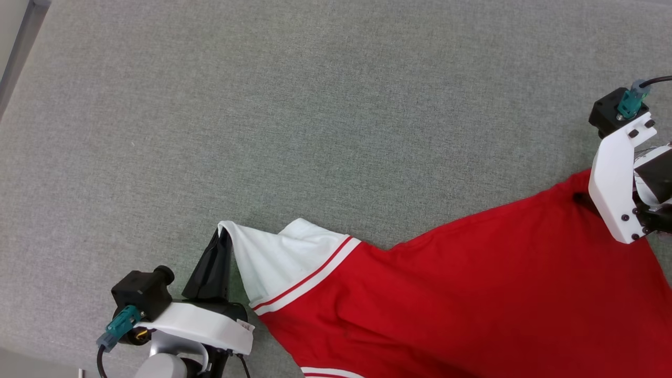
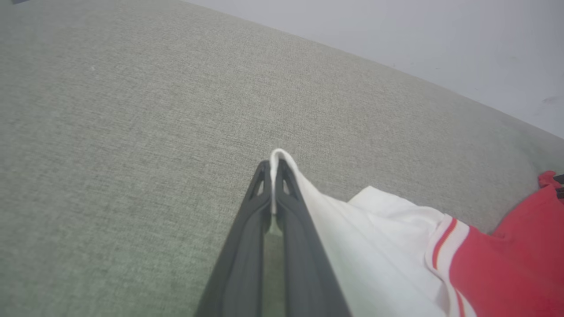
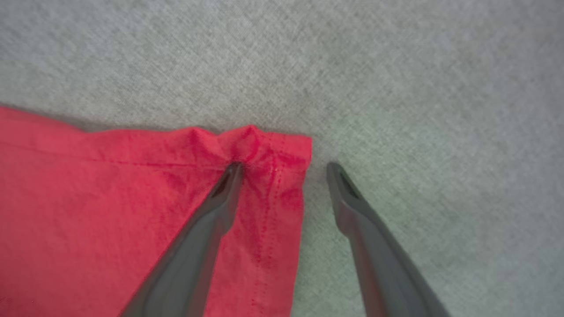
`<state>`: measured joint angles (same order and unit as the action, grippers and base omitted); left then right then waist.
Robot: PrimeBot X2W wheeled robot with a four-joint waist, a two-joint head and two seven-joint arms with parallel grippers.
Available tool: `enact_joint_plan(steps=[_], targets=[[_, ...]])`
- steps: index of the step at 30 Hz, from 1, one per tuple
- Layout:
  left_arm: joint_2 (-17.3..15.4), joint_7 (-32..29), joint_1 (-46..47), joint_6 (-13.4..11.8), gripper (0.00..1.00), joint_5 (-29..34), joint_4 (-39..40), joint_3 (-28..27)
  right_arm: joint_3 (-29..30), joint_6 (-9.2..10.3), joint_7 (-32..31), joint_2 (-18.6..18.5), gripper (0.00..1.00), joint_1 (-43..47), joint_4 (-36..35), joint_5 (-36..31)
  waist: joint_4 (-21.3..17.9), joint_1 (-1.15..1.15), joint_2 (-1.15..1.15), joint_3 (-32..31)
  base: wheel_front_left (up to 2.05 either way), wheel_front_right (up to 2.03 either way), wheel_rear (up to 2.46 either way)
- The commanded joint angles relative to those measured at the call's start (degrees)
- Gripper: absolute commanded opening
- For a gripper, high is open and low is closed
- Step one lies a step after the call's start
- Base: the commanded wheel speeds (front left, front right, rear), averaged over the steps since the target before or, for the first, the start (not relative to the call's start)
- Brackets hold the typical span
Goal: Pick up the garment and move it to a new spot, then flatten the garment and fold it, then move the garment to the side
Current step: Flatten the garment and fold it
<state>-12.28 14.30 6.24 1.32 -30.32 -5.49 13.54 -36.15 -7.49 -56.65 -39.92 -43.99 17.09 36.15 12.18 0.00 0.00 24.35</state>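
The garment (image 1: pixel 472 294), red with a white sleeve and red-white trim, lies spread over the grey cloth surface at the lower right. My left gripper (image 1: pixel 223 236) is shut on the tip of the white sleeve (image 2: pixel 374 246), lifting it into a small peak; its fingers (image 2: pixel 251 237) pinch the white edge between them. At the right edge, my right gripper (image 3: pixel 284 165) stands open over the red hem corner (image 3: pixel 273 158). One finger (image 3: pixel 220 198) rests on the red fabric, the other sits on bare grey cloth beside it.
The grey fabric surface (image 1: pixel 315 105) stretches wide to the far side and to the left of the garment. A pale edge with a dark strip (image 1: pixel 21 47) runs along the top left corner. A light wall (image 2: pixel 440 39) lies beyond the surface.
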Motion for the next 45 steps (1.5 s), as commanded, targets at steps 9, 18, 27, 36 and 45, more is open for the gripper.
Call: enact_joint_plan(steps=[9, 18, 27, 36, 45], targets=[[-0.5, 0.5, -0.2, 0.0, 0.0, 0.1, -1.2, -0.5, -5.9, 0.03, 6.0, 0.8, 0.0, 0.3, 4.7, 3.1, -1.4, 0.0, 0.0, -2.1, 0.0, 0.0, 0.0], [-2.5, 0.1, -2.5, -0.8, 0.0, 0.3, -0.6, -1.5, -5.9, 0.04, 20.0, 1.4, 0.0, -1.4, 3.9, 5.9, -4.5, 0.0, 0.0, -8.9, 0.0, 0.0, 0.0], [-5.4, -1.8, -1.7, -1.8, 0.0, 0.8, 4.2, -2.6, -3.3, 0.04, 31.2, -0.4, 0.0, 1.6, -0.1, 7.4, -7.3, 0.0, 0.0, -14.5, 0.0, 0.0, 0.0], [-8.5, -5.1, 5.1, -1.4, 0.0, 0.7, 10.6, -4.1, 4.6, 0.04, 37.3, 1.0, 0.0, 3.8, -4.4, 5.5, -9.1, 0.0, 0.0, -17.4, 0.0, 0.0, 0.0], [-11.9, -10.3, 18.3, -0.9, 0.0, 2.2, 17.3, -4.4, 15.7, 0.04, 38.1, 4.6, 0.0, 4.2, -11.3, 1.2, -10.5, 0.0, 0.0, -17.3, 0.0, 0.0, 0.0]])
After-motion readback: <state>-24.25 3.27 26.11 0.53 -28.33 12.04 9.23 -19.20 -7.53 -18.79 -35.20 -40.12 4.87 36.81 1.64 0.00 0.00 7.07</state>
